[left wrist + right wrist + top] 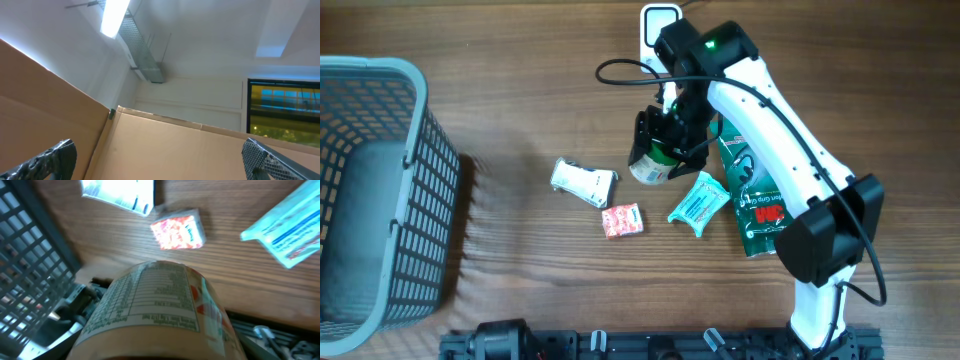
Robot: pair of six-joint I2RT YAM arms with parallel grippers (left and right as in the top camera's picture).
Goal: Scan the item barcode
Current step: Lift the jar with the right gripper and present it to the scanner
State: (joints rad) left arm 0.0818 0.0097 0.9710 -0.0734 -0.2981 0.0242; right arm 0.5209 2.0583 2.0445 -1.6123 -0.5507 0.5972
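can (160, 310) | cream label, nutrition table | right end effector (658, 150) clamps it | left end effector (160, 160) wide, empty

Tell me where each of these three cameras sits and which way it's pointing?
Overhead: fixed above the table, looking straight down; shows the right arm, the right fingers gripping a tub.
Left wrist: on the left arm, pointing up at ceiling and cardboard wall; only the open left fingers show, in the bottom corners.
Right wrist: on the right arm, looking down past the held tub at the table; the right fingers don't show clearly.
Shared: overhead and right wrist both show tub, red packet, basket.
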